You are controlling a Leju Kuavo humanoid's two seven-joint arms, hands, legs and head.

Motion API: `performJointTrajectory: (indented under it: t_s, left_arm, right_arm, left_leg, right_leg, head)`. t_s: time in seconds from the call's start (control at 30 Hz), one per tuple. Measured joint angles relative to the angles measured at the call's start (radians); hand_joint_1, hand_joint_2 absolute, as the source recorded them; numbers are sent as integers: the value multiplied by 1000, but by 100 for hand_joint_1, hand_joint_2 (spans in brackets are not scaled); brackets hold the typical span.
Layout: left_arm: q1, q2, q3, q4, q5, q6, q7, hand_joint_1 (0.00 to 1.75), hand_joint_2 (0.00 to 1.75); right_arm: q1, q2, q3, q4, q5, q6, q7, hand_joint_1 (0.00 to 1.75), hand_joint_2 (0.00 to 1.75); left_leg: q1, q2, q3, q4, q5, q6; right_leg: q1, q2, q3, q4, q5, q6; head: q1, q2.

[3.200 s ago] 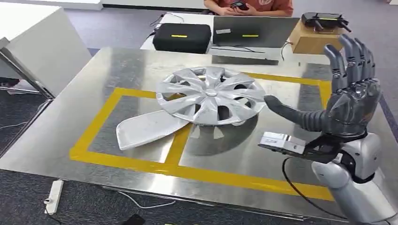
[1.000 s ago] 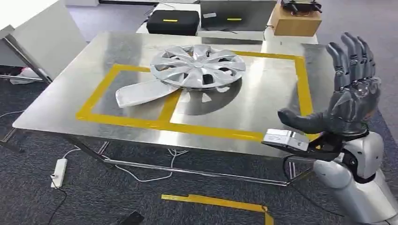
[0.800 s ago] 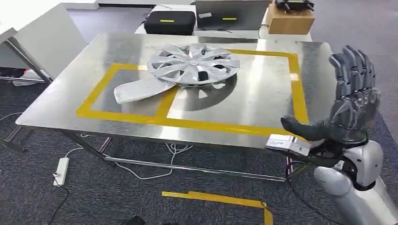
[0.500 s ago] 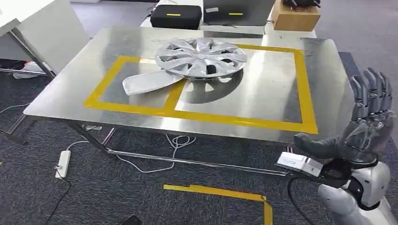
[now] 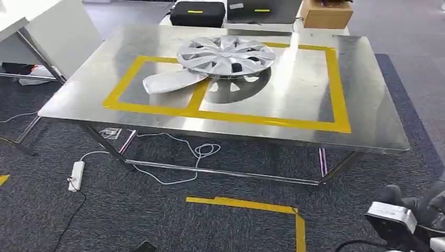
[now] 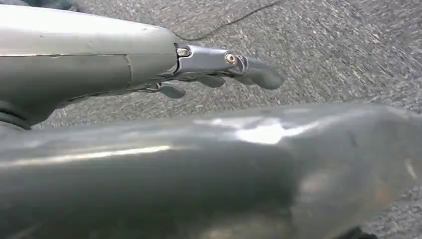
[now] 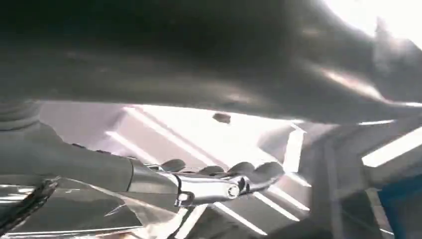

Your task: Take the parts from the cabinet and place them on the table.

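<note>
my right hand [image 5: 420, 207] sits low at the near right of the head view, over dark carpet [image 5: 157, 220] and well short of the steel table [image 5: 367, 115]; it holds nothing, its dark fingers [image 7: 249, 174] stretched out straight in the wrist view. my left hand [image 6: 219, 69] hangs over the grey carpet, fingers extended and apart, with nothing in it.

on the table, a silver wheel cover [image 5: 225, 55] lies face up in the far half of a frame of yellow tape [image 5: 336, 79], its rim resting on the metal and casting a shadow toward me. a flat, pale, elongated part [image 5: 170, 81] lies against the cover's left edge, touching or tucked slightly beneath it, i cannot tell which, and stretches across the tape strip that splits the frame in two.

beyond the far edge of the table stand a black case [image 5: 197, 13] with a yellow mark, a grey laptop [image 5: 262, 9] beside it and a brown cardboard box [image 5: 325, 14] to the right. a white slanted panel [image 5: 52, 31] stands off the table's left side.

under the table, white cables [image 5: 199, 152] curl on the floor and a white power strip [image 5: 76, 176] lies to the left. an angled strip of yellow floor tape [image 5: 252, 206] marks the carpet between me and the table.
</note>
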Motion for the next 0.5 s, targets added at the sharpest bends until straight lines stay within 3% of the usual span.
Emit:
performJointTrajectory:
  t_s: [0.03, 0.07, 0.1, 0.13, 0.17, 0.2, 0.23, 0.27, 0.3, 0.33, 0.37, 0.4, 0.43, 0.5]
  left_arm:
    - [4, 1, 1, 0, 1, 1, -1, 0, 0]
    - [5, 1, 3, 0, 5, 3, -3, 0, 0]
    - [8, 0, 5, 0, 10, 3, -4, 0, 0]
    - [10, -1, 6, 0, 12, 4, -5, 0, 0]
    - [10, -1, 6, 0, 17, 4, -8, 0, 0]
    - [11, -1, 8, 0, 21, 6, -10, 0, 0]
    - [10, -2, 10, 0, 23, 7, -12, 0, 0]
    - [10, -2, 13, 0, 29, 8, -12, 0, 0]
    - [11, -2, 15, 0, 35, 9, -13, 0, 0]
    - [11, -2, 19, 0, 43, 10, -14, 0, 0]
    - [11, -2, 24, 0, 50, 12, -16, 0, 0]
    - [11, -2, 29, 0, 56, 15, -19, 0, 0]
    - [13, -2, 35, 0, 65, 20, -26, 0, 0]
    - [18, -4, 50, 0, 78, 26, -34, 0, 0]
  right_arm:
    - [23, 18, -19, 4, -11, 7, -7, 0, 0]
    - [39, 42, -39, 13, -31, 26, -16, 0, 0]
    - [57, 65, -60, 25, -51, 46, -23, 0, 0]
    - [75, 93, -88, 44, -68, 69, -43, 0, 0]
    - [88, 122, -112, 61, -85, 91, -58, 0, 0]
    - [96, 153, -147, 88, -117, 131, -75, 0, 0]
    - [101, 184, -179, 114, -138, 168, -88, 0, 0]
    - [103, 214, -210, 138, -149, 202, -93, 0, 0]
    - [104, 242, -240, 164, -159, 237, -89, 0, 0]
    - [103, 277, -276, 199, -173, 286, -85, 0, 0]
    - [102, 305, -312, 235, -195, 336, -83, 0, 0]
    - [98, 332, -351, 278, -222, 378, -83, 0, 0]
    - [93, 356, -392, 333, -250, 413, -83, 0, 0]
    - [82, 394, -467, 456, -272, 449, -102, 0, 0]
  left_leg:
    - [-3, -1, -3, 1, 3, -7]
    - [0, -5, -12, 14, -26, -14]
    - [2, -5, -22, 54, -91, -23]
    - [7, -5, -33, 123, -161, -31]
    - [10, -5, -43, 195, -215, -36]
    - [13, -5, -47, 263, -245, -41]
    - [15, -5, -42, 300, -238, -43]
    - [18, -5, -20, 299, -201, -45]
    - [20, -5, 15, 263, -160, -44]
    - [20, -5, 72, 187, -130, -41]
    - [20, -7, 136, 95, -123, -37]
    - [17, -11, 198, 1, -153, -31]
    - [16, -12, 220, -46, -168, -22]
    - [9, -13, 205, -41, -160, -10]
  right_leg:
    - [-5, -3, -7, -4, 11, -9]
    - [-9, -7, -17, -6, 21, -17]
    - [-9, -6, -29, -5, 31, -29]
    - [-9, -8, -38, -5, 40, -32]
    - [-8, -9, -49, -5, 50, -32]
    - [-7, -9, -52, -3, 60, -32]
    - [-7, -9, -68, 0, 71, -31]
    - [-7, -9, -88, 6, 83, -30]
    - [-7, -8, -106, 12, 91, -28]
    - [-8, -6, -121, 17, 99, -25]
    - [-8, -5, -131, 22, 106, -22]
    - [-3, -5, -139, 26, 112, -16]
    - [-2, -6, -141, 27, 121, -10]
    - [-8, -8, -145, 19, 144, 5]
  head:
    - [1, 0]
    - [-2, 0]
    - [-6, 0]
    - [-10, 0]
    - [-10, 0]
    - [-10, 0]
    - [-10, 0]
    - [-11, 0]
    - [-11, 0]
    - [-10, 0]
    - [-11, 0]
    - [-11, 0]
    - [-7, 0]
    - [-8, 0]
